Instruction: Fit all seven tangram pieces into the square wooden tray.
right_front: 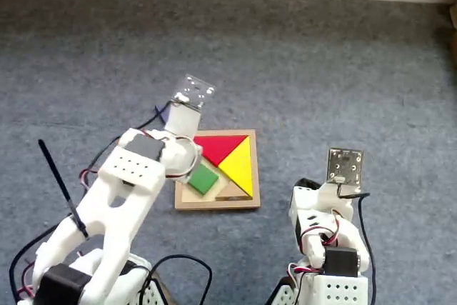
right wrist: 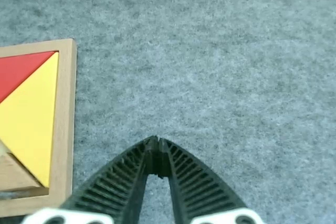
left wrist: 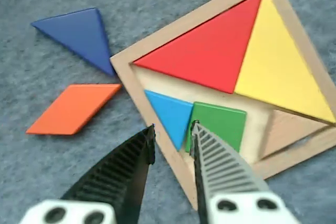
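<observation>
Square wooden tray (left wrist: 184, 27) lies flat on grey table (right wrist: 210, 51). Inside it: red triangle (left wrist: 210, 51) and yellow triangle (left wrist: 278, 72) meeting along one edge, light blue triangle (left wrist: 170, 114) touching green square (left wrist: 220, 124), plain wood triangle (left wrist: 289, 129) in a corner. Outside, on the table: dark blue triangle (left wrist: 79, 32) and orange parallelogram (left wrist: 73, 107), both just beside one tray corner. Left tool (left wrist: 172, 128) slightly apart, holding nothing, above the rim by the light blue triangle. Right tool (right wrist: 157, 142) closed together, empty, over the table off the tray's yellow side.
</observation>
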Robot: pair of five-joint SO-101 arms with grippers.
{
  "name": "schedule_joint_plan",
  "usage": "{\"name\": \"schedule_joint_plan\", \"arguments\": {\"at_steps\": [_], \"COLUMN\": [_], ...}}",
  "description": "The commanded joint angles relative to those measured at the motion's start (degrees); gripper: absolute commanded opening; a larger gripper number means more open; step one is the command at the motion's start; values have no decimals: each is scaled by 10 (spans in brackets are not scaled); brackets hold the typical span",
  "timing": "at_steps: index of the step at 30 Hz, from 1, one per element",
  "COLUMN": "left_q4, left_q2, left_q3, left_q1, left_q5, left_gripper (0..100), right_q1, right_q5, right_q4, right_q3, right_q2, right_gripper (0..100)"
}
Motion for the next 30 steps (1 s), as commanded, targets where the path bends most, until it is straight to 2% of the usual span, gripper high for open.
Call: {"name": "schedule_joint_plan", "arguments": {"at_steps": [1, 7, 12, 22, 26, 30], "left_q4": [-25, -66, -55, -47, -47, -45], "left_q2": [11, 114, 169, 171, 168, 119], "left_q3": [2, -10, -46, -58, -60, -56], "left_q1": [-29, -8, 22, 101, 103, 100], "left_q5": [-18, -74, -75, -73, -69, -33], "left_gripper": [127, 127, 126, 126, 126, 126], "right_q1": [7, 7, 7, 7, 7, 7], "right_q5": [-2, -2, -2, -2, -2, -2], "right_q4": [-10, -10, -10, -10, -10, -10], "right_q3": [63, 63, 63, 63, 63, 63], "right_q2": [2, 2, 2, 2, 2, 2], "right_gripper": [5, 5, 5, 5, 5, 5]}}
